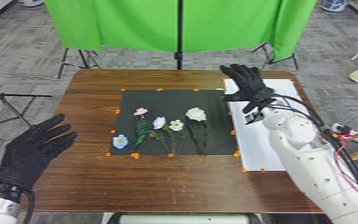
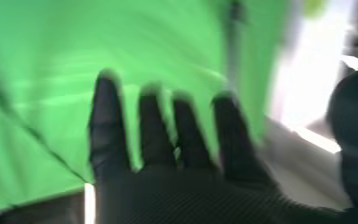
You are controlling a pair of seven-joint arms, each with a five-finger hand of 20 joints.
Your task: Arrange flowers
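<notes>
Near mat's [image 1: 213, 98] edge — right hand [image 1: 249, 89]

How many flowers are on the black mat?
5. On the mat, left to right: blue flower low at left, pink flower higher, pale flower and small white flower side by side in the middle, large white flower up to their right. None looks hidden.

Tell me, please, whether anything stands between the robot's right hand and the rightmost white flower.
Nothing visible stands between the right hand and the rightmost white flower; only the flat dark sheet runs beneath part of that gap.
</notes>
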